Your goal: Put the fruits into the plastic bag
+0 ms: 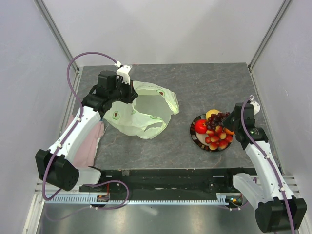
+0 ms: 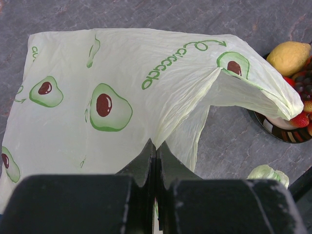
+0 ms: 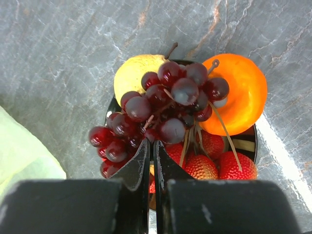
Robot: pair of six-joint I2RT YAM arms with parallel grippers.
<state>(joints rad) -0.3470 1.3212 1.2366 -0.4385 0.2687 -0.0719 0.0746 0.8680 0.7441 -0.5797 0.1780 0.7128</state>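
**2 tools pressed together, fruits on the plate**

Nearest the left wrist camera is the left tool [image 2: 155,148]. Its 2 black fingers are pressed together and pinch an edge of the plastic bag [image 1: 131,124]. Nearest the right wrist camera is the right tool [image 3: 150,148]. Its 2 fingers are pressed together too. Their tips touch the grape bunch [image 3: 165,105]. I cannot tell if a thin stem is caught between them.

The biggest thing is the dark grey stone surface [image 1: 195,83]. The bag lies on its left half, just beside the left arm. It is pale yellow-green with green avocado pictures on it. The pinched edge is held up, so the mouth gapes open. No fruit shows inside it. A pink cloth [image 1: 90,139] hangs at the left edge of the surface, under the left arm.

A dark-rimmed plate [image 1: 192,130] sits on the right half, apart from the bag. All the fruits are on it. The orange [image 3: 239,100] is on the side next to the right arm. The yellow lemon [image 3: 134,73] is at the far side, and the red apple [image 1: 200,126] is on the side facing the bag. The dark purple grapes lie on top, between the lemon and the orange. The small red-yellow fruits [image 1: 217,140] fill the near side of the plate.
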